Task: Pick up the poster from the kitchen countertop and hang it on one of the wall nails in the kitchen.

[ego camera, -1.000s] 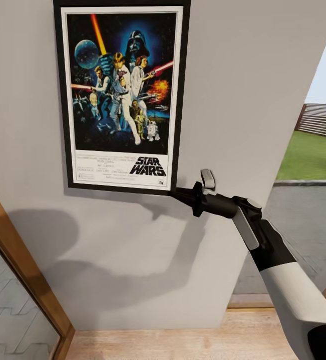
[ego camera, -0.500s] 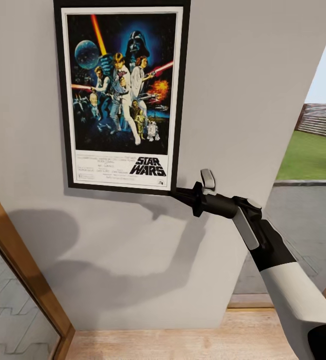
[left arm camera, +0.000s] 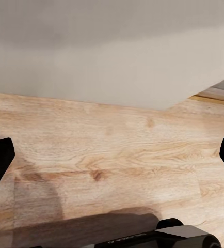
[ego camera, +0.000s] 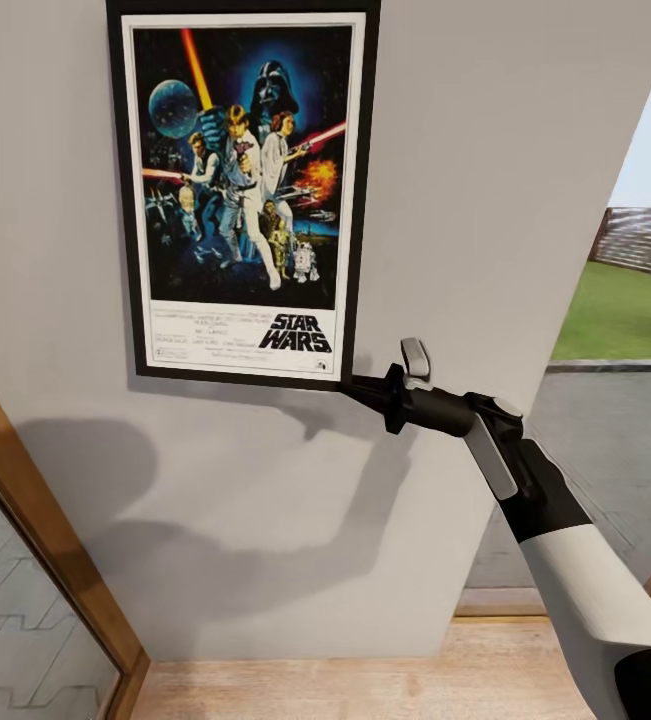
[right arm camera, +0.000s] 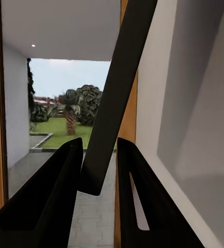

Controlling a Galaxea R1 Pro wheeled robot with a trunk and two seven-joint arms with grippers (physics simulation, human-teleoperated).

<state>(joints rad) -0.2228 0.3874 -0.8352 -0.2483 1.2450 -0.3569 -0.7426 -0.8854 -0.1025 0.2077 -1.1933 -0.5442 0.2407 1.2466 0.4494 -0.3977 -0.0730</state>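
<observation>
Poster [ego camera: 243, 190]: top edge of its frame cut off by the head view's upper border, so any nail or hanger is out of sight; fine print beside the logo too small to read; in the right wrist view only a dark frame edge [right arm camera: 117, 93] shows, seen side-on. Right gripper [ego camera: 350, 385]: fingertips merge with the frame's lower corner, grip unclear there. Left gripper [left arm camera: 112, 155]: two dark tips cropped at either side.

Head camera close, facing wall [ego camera: 485, 150]

Glossy poster [ego camera: 243, 190], matt wall [ego camera: 485, 200], seemingly grainy wood floor [left arm camera: 112, 160].
</observation>
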